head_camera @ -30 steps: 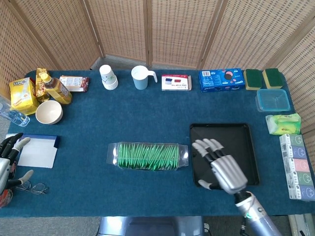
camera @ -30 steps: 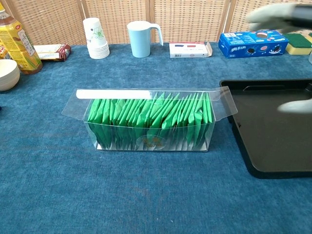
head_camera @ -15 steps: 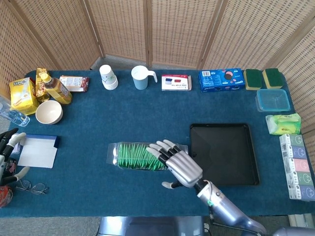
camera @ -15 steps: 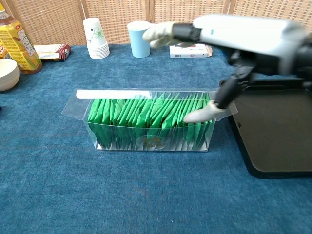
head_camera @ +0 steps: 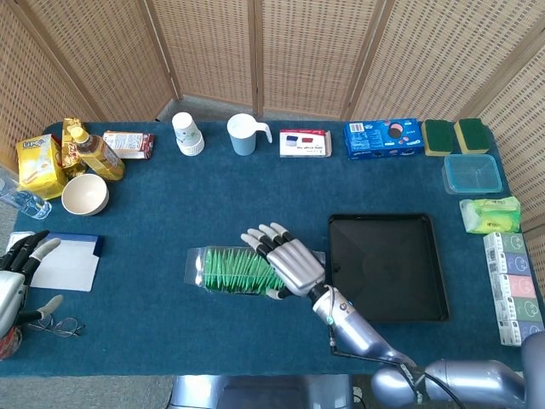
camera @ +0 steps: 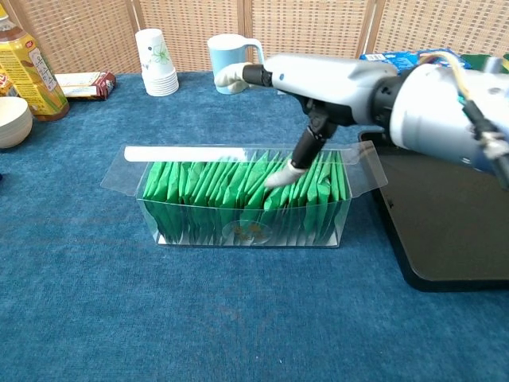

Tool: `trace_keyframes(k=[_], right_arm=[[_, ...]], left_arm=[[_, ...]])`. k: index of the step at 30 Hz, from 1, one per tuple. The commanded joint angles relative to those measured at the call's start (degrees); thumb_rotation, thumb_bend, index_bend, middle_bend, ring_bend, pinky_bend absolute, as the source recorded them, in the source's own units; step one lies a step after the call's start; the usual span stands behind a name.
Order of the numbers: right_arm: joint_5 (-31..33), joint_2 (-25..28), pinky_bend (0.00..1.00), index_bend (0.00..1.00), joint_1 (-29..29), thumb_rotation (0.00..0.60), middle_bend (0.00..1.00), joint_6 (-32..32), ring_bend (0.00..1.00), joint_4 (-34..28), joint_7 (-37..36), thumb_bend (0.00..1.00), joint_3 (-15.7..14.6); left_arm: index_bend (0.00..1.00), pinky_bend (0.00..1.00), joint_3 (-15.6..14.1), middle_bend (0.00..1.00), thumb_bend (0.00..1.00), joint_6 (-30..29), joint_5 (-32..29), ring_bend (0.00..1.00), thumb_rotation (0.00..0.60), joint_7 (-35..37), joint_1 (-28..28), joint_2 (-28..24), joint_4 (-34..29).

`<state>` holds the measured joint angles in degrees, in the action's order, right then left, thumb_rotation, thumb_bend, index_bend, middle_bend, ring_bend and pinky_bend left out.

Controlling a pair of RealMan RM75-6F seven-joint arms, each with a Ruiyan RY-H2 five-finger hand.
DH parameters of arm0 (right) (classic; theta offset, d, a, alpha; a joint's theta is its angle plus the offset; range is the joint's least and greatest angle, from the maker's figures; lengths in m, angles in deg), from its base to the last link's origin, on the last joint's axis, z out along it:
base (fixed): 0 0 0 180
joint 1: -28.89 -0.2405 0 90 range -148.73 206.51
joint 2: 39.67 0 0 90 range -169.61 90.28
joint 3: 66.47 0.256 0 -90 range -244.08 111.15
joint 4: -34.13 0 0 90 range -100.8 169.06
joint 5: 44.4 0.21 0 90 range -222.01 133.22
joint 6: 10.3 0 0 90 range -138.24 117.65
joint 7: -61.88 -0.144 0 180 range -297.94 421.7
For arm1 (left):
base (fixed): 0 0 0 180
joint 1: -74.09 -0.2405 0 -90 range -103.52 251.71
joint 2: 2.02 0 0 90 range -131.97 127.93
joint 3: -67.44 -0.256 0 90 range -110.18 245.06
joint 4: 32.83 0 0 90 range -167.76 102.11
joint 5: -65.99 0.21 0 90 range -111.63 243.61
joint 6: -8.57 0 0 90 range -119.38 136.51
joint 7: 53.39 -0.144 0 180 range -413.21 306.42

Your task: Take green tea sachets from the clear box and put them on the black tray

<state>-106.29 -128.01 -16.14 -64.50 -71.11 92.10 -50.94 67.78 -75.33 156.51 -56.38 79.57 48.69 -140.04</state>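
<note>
Clear box [camera: 238,227] sat mid-worktop, flaps splayed open, packed end to end with upright green tea sachets [camera: 207,191]. Right hand [head_camera: 281,258] hovered over the box's right half, fingers spread, holding nothing; thumb tip [camera: 278,177] dipped down to the sachet tops, contact not certain. Black tray [head_camera: 400,281] lay just right of the box, bare; its right edge cut off in the chest view. Open blue worktop [head_camera: 170,204] stretched behind the box as far as the back row: paper cup stack [head_camera: 187,134], light blue mug [head_camera: 244,135], blue biscuit box [head_camera: 383,139]. Left hand [head_camera: 19,281] sat at the worktop's left edge, fingers apart, empty, partly cut off by the frame.
</note>
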Motion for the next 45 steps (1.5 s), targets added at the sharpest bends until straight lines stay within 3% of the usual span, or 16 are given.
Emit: trace_keyframes(k=[1, 14, 23, 27, 35, 38, 45], right_arm=[[1.1, -0.8, 0.02, 0.0, -1.1, 0.6, 0.01, -0.6, 0.04, 1.6, 1.3, 0.11, 0.5], [6.3, 1.2, 0.06, 0.02, -3.6, 0.6, 0.02, -1.7, 0.08, 1.3, 4.6, 0.41, 0.7], [9.7, 4.7, 0.06, 0.04, -5.2, 0.6, 0.02, -2.0, 0.09, -1.3, 5.2, 0.44, 1.8], [11.7, 5.7, 0.07, 0.08, -6.6, 0.6, 0.03, -1.3, 0.1, -1.0, 5.7, 0.5, 2.3], [15.8, 6.8, 0.09, 0.25, -9.4, 0.6, 0.06, -0.6, 0.14, 0.3, 6.5, 0.66, 2.9], [17.2, 7.0, 0.09, 0.36, -10.3, 0.6, 0.08, -0.3, 0.16, 1.2, 6.4, 0.68, 2.9], [20.7, 7.8, 0.1, 0.47, -12.3, 0.6, 0.1, 0.5, 0.2, 2.5, 6.5, 0.7, 2.8]], left_arm=[[0.13, 0.26, -0.1, 0.08, 0.18, 0.1, -0.1, 0.09, 0.6, -0.1, 0.0, 0.2, 0.1], [0.13, 0.27, -0.3, 0.08, 0.18, 0.5, -0.6, 0.1, 0.6, 0.0, 0.1, 0.9, 0.7], [0.13, 0.27, -0.3, 0.08, 0.18, 0.7, -0.8, 0.1, 0.6, 0.2, 0.1, 1.1, 0.9], [0.13, 0.27, -0.3, 0.08, 0.18, 0.9, -0.7, 0.09, 0.599, 0.2, 0.2, 1.3, 1.0], [0.13, 0.27, -0.5, 0.08, 0.18, 0.6, -1.2, 0.1, 0.6, 0.7, -0.1, 1.4, 1.5], [0.13, 0.27, -0.6, 0.07, 0.18, 0.7, -1.1, 0.09, 0.6, 0.9, -0.2, 1.4, 1.7], [0.13, 0.27, -0.6, 0.07, 0.18, 0.5, -1.0, 0.09, 0.6, 1.5, -0.2, 1.5, 2.1]])
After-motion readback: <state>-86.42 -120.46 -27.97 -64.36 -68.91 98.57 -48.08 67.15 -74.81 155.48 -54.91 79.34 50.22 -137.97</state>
